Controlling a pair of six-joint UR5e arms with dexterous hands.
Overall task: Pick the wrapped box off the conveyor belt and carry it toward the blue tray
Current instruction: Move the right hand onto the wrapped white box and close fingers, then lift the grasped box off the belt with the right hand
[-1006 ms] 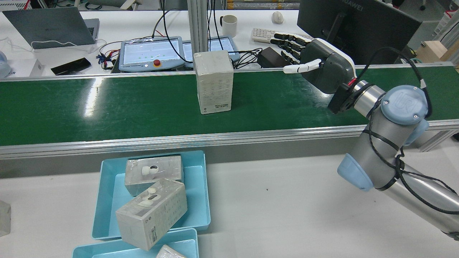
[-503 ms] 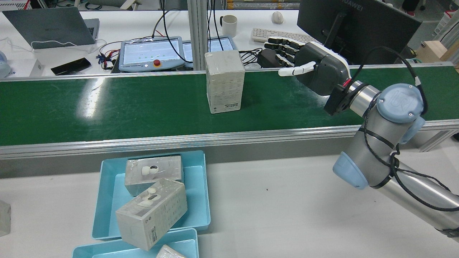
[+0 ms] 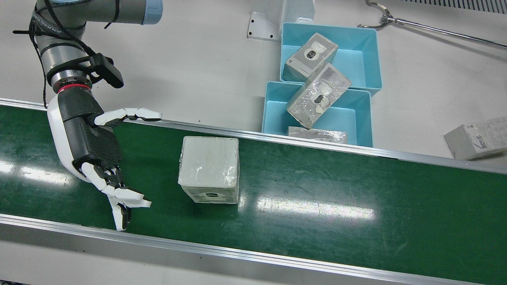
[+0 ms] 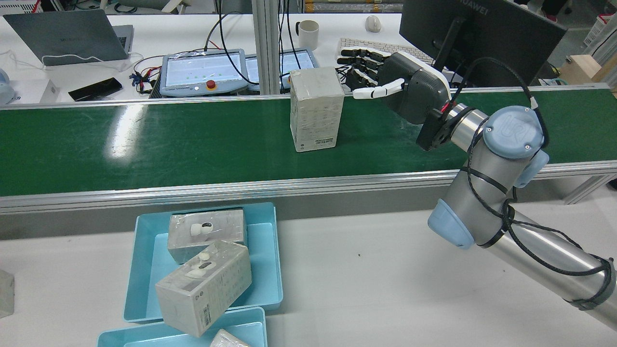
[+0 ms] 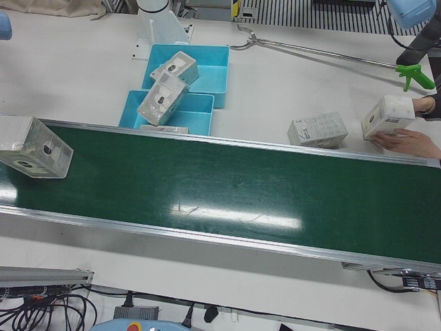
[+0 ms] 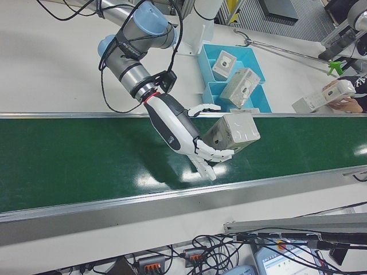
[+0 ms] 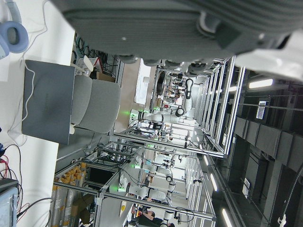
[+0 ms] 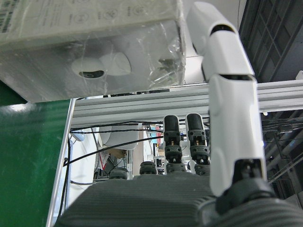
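A white rectangular box wrapped in clear plastic film [image 3: 208,169] stands upright on the green conveyor belt [image 3: 317,198]. The robot's right hand [image 3: 93,146], black with white fingertips, hovers beside it, fingers spread wide, holding nothing and not touching the box. On the white table, two light blue plastic trays [image 3: 358,118] sit side by side. Three similar wrapped boxes are with them: one lies in the tray nearer the belt, one in the farther tray, one leans across their shared edge. The left hand is open.
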